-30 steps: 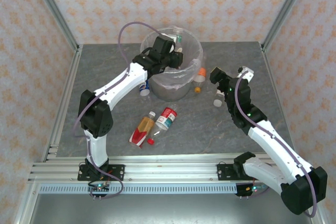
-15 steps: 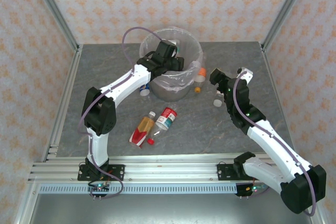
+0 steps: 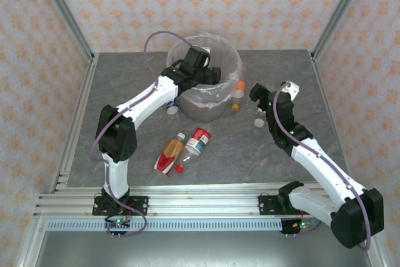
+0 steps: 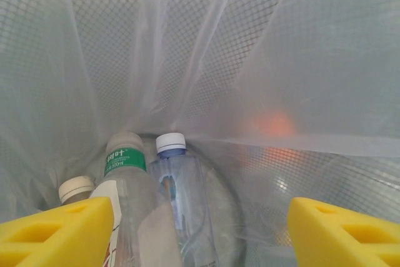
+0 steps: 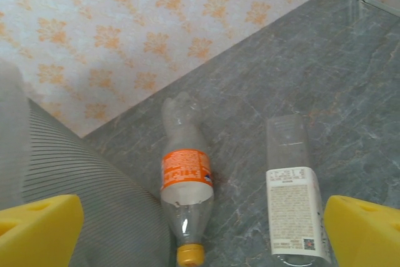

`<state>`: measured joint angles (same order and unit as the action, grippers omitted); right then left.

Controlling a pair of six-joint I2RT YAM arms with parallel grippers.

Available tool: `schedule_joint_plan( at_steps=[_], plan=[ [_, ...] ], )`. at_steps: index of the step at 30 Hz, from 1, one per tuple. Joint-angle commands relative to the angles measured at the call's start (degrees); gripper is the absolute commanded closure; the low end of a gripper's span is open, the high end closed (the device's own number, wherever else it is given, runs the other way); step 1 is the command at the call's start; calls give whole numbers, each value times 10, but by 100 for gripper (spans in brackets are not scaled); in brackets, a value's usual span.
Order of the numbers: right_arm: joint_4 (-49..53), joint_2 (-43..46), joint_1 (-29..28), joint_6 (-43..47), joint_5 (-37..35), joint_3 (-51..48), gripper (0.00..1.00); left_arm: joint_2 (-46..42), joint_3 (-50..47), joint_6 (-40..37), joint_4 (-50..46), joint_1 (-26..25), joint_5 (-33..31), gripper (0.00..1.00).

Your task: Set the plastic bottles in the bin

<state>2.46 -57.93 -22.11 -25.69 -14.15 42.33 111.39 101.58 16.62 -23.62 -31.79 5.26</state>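
Plastic bottles in two groups, some binned and some not. At the bottom of the bin [image 3: 232,60], against the translucent liner [image 4: 281,60], three lying side by side: green-labelled bottle [image 4: 125,162], bluish clear bottle [image 4: 178,179], white-capped bottle [image 4: 75,187]. Directly over the bin's mouth, left gripper [image 3: 211,74], yellow fingers [image 4: 56,232] spread wide and holding nothing. Probably held central like that for a clean drop inside the rim.

On the grey table [image 3: 312,92], just right of the bin, orange-labelled bottle [image 5: 186,179] lying close to the bin wall, cap toward the near edge. White-labelled bottle [image 5: 294,207] beside it but apart. Above that pair, right gripper [image 3: 257,94], jaws wide open and empty, both bottles framed between them in the wrist view; seemingly lined up for choosing one. Orange-labelled one nearer the centre, so likely the next pick.

Nearer the arm bases, red-labelled bottle [image 3: 199,140] and red-and-yellow bottle [image 3: 169,154] side by side, a red cap [image 3: 179,168] on the red-labelled one. One more small bottle [image 3: 173,107] tucked against the bin's left side. Five on the table yet to go.
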Motion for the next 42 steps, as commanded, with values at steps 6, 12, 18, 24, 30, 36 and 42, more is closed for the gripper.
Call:
schedule_joint_plan(
  at_steps=[6,12,18,24,30,36,42],
  plan=[
    [29,-27,49,-9,36,-2,1,-75,24,0,-12,-4,57,20],
    [40,-45,82,-11,63,-8,1,-93,35,6,-13,-4,101,17],
    [41,-67,99,-1,80,-15,1,-117,33,26,0,-3,150,14],
    [57,-117,100,4,83,-5,1,-162,7,22,8,-3,142,0],
    [63,-175,100,-1,86,6,1,-255,-97,31,60,-2,89,0],
    [70,-230,100,-8,97,28,1,-348,-203,54,98,-2,-8,0],
    [92,-275,100,-18,93,56,1,-443,-304,117,86,8,-217,0]
  ],
)
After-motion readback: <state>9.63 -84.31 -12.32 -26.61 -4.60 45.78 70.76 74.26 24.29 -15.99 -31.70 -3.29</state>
